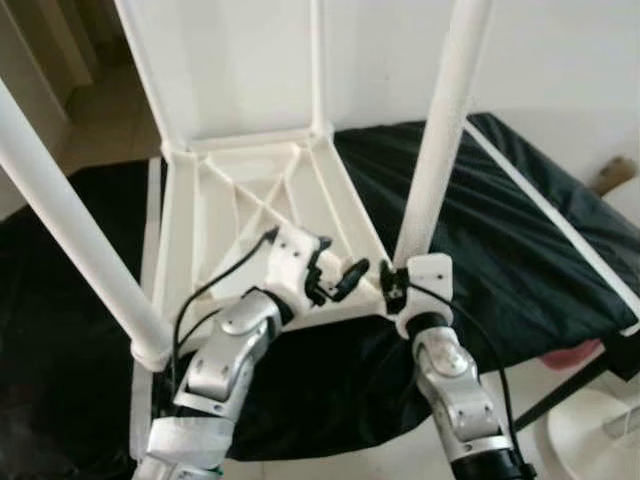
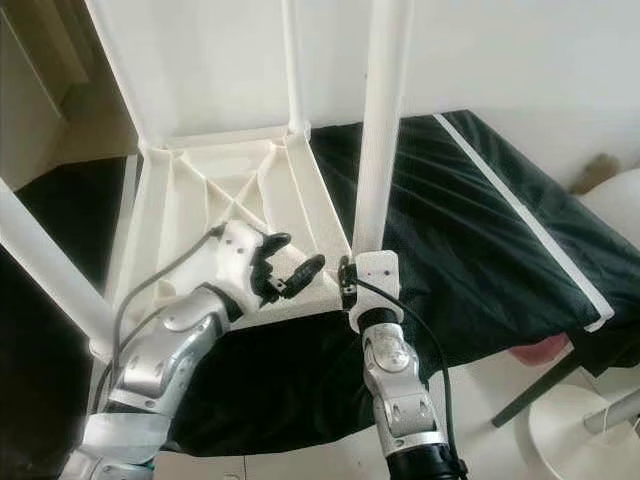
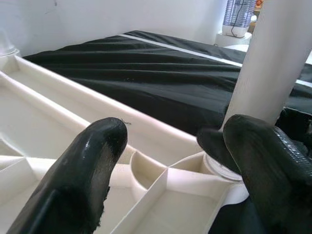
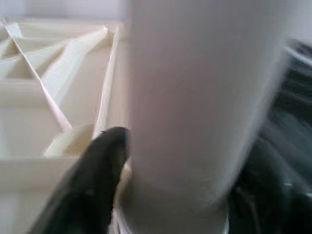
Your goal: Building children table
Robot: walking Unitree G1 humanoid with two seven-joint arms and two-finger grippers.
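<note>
Right gripper (image 1: 392, 282) clamps the upright table leg (image 1: 440, 130) at its base, axis pointing twelve o'clock. Left gripper (image 1: 335, 283) hovers open at nine o'clock of it, over the tabletop's underside (image 1: 235, 215).

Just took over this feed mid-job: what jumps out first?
An upturned white plastic table top lies ribbed side up on a black cloth, white tubular legs rising from its corners. The right gripper clasps the base of the nearest leg; the left gripper hovers open beside it.
</note>
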